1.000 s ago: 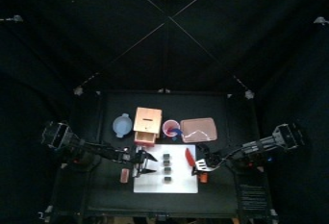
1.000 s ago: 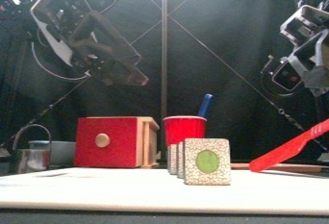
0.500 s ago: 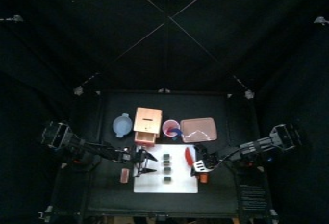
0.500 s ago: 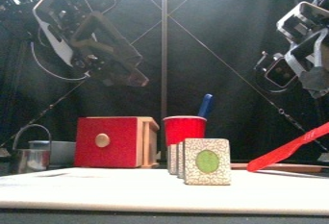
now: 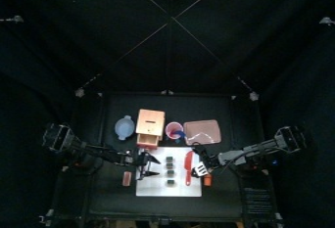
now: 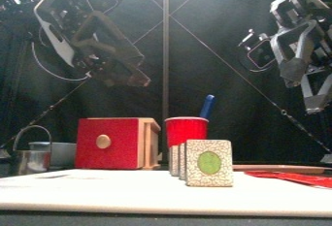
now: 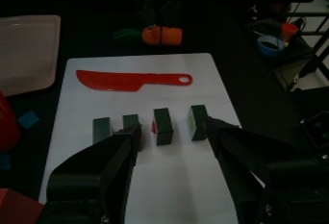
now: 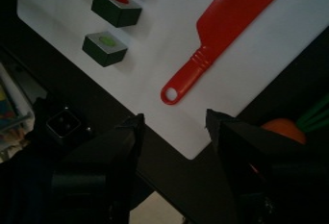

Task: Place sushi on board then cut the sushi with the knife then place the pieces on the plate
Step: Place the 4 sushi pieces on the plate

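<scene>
Four sushi pieces stand in a row on the board, just ahead of the left gripper, the row running across its jaws' gap. Right gripper hangs over the flat-lying knife. Both sets of jaws gape wide, empty. Left looks nearer.

Dropped from a tilted hold to lying flat: flat red plastic toy knife, now on white rectangular cutting board toward its right edge. Let go and raised higher: right pincer, jaws parted.
</scene>
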{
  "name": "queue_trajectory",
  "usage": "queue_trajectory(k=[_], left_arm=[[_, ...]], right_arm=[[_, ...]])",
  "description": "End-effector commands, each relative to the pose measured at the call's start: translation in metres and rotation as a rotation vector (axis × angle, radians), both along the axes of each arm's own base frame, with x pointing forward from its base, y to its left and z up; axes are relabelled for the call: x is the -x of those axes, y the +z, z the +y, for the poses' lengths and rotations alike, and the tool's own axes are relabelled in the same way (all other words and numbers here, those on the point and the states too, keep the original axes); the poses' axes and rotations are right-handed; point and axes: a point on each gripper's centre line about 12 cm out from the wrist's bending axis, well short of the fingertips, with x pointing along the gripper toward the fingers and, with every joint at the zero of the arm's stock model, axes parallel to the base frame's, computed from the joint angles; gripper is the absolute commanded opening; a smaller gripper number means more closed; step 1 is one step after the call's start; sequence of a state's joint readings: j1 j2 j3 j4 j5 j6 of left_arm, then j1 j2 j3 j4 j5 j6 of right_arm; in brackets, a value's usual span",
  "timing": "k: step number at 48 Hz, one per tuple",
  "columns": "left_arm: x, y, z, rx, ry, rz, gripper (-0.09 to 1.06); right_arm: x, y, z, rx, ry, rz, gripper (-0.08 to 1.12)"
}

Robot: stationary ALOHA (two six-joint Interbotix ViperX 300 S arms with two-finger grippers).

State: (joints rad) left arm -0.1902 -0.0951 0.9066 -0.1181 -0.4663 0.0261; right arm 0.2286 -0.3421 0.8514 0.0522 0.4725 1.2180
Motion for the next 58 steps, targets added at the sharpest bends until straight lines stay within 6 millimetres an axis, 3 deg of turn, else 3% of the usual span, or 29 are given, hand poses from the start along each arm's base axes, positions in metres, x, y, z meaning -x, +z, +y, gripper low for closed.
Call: queue_trajectory(k=[1, 12, 21, 33, 39, 45, 52, 58], left_arm=[[-0.006, 0.011, 0.0, 0.004, 0.002, -0.04, 0.89], [-0.01, 0.016, 0.002, 0.004, 0.01, -0.055, 0.89], [-0.009, 0.015, 0.01, 0.011, 0.035, -0.051, 0.89], [-0.012, 0.018, 0.016, 0.018, 0.058, -0.061, 0.89], [-0.014, 0.02, 0.017, 0.022, 0.062, -0.066, 0.87], [-0.016, 0.024, 0.016, 0.023, 0.062, -0.077, 0.84], [-0.019, 0.028, 0.016, 0.025, 0.062, -0.089, 0.81], [-0.022, 0.027, 0.016, 0.022, 0.062, -0.086, 0.8]], right_arm=[[-0.008, 0.015, -0.004, 0.062, 0.042, -0.074, 0.87], [-0.03, 0.032, -0.017, 0.386, 0.274, -0.221, 0.87], [-0.044, 0.044, -0.027, 0.446, 0.295, -0.325, 0.87], [-0.049, 0.055, -0.038, 0.54, 0.32, -0.37, 0.86], [-0.055, 0.079, -0.038, 0.588, 0.328, -0.423, 0.86], [-0.049, 0.095, -0.037, 0.62, 0.315, -0.397, 0.86], [-0.03, 0.108, -0.029, 0.583, 0.293, -0.311, 0.86], [-0.016, 0.123, -0.019, 0.546, 0.378, -0.324, 0.86]])
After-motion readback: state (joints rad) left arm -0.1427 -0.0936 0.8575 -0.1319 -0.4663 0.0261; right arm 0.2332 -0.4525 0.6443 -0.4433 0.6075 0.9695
